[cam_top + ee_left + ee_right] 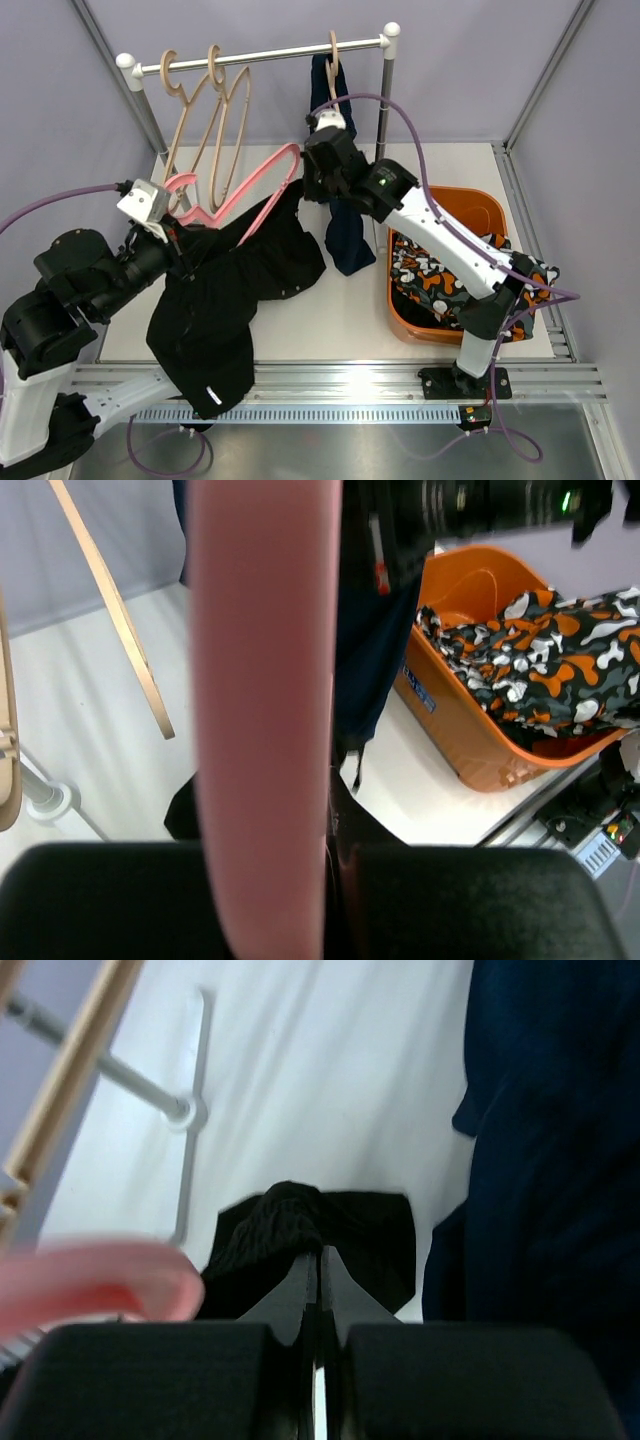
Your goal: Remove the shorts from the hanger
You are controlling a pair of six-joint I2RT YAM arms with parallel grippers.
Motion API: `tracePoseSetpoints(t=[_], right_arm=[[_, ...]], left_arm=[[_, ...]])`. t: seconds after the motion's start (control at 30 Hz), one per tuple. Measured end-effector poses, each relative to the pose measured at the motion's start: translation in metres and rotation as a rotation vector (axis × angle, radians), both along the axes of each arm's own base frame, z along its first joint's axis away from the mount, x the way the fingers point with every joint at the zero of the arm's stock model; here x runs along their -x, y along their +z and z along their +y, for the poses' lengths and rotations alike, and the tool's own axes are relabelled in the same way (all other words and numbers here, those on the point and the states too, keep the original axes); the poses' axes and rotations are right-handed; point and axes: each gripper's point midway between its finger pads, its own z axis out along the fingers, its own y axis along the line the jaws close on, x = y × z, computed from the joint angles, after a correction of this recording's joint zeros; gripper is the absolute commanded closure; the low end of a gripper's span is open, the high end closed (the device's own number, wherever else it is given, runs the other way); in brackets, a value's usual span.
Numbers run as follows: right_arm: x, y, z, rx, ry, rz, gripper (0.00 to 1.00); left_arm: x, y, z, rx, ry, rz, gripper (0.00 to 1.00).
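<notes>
Black shorts (230, 290) drape from a pink hanger (255, 185) down onto the table. My left gripper (178, 232) is shut on that hanger near its hook; in the left wrist view the pink bar (265, 680) runs straight up between the jaws. My right gripper (303, 188) is shut on a bunched edge of the black shorts (290, 1220) at the hanger's upper end, with cloth pinched at its tips (320, 1255). Navy shorts (350, 235) hang from a wooden hanger on the rail just behind my right gripper. Patterned shorts (440, 275) lie in the orange basket (470, 205).
Two bare wooden hangers (215, 120) hang on the white rail (260, 55) at the back left. The rail's right post (385, 100) stands close behind the right arm. Grey walls close in both sides.
</notes>
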Motion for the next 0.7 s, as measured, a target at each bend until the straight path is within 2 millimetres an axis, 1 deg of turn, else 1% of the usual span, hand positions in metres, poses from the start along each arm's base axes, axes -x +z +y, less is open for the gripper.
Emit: tracePoseSetpoints(t=[0.1,0.17,0.2,0.3,0.37,0.4,0.47,0.53,0.6,0.67,0.7], right_arm=[[0.024,-0.018,0.014,0.043,0.046,0.018,1.0],[0.048,-0.023,0.027,0.063,0.091,0.017,1.0],[0.06,-0.022,0.035,0.064,0.118,0.013,1.0],[0.1,-0.011,0.054,0.054,0.199,-0.014,1.0],[0.12,0.003,0.057,0.049,0.235,-0.042,1.0],[0.126,0.01,0.057,0.045,0.245,-0.053,1.0],[0.129,0.033,0.048,0.031,0.237,-0.1,1.0],[0.123,0.062,0.028,0.029,0.188,-0.168,1.0],[0.115,0.097,0.005,0.028,0.127,-0.248,1.0],[0.11,0.145,-0.025,-0.003,0.058,-0.358,1.0],[0.109,0.175,-0.048,-0.022,0.007,-0.426,1.0]], left_arm=[[-0.001,0.003,0.003,0.041,0.025,-0.029,1.0],[-0.006,0.006,0.004,0.061,0.05,-0.039,1.0],[-0.01,0.007,0.003,0.07,0.063,-0.043,1.0],[-0.026,0.011,-0.005,0.101,0.102,-0.058,1.0],[-0.039,0.013,-0.012,0.118,0.127,-0.065,1.0],[-0.046,0.015,-0.017,0.123,0.14,-0.066,1.0],[-0.061,0.016,-0.026,0.13,0.167,-0.063,1.0],[-0.075,0.015,-0.035,0.128,0.19,-0.057,1.0],[-0.087,0.011,-0.043,0.116,0.206,-0.046,1.0],[-0.097,0.004,-0.05,0.097,0.221,-0.03,1.0],[-0.1,0.001,-0.051,0.09,0.228,-0.024,1.0]])
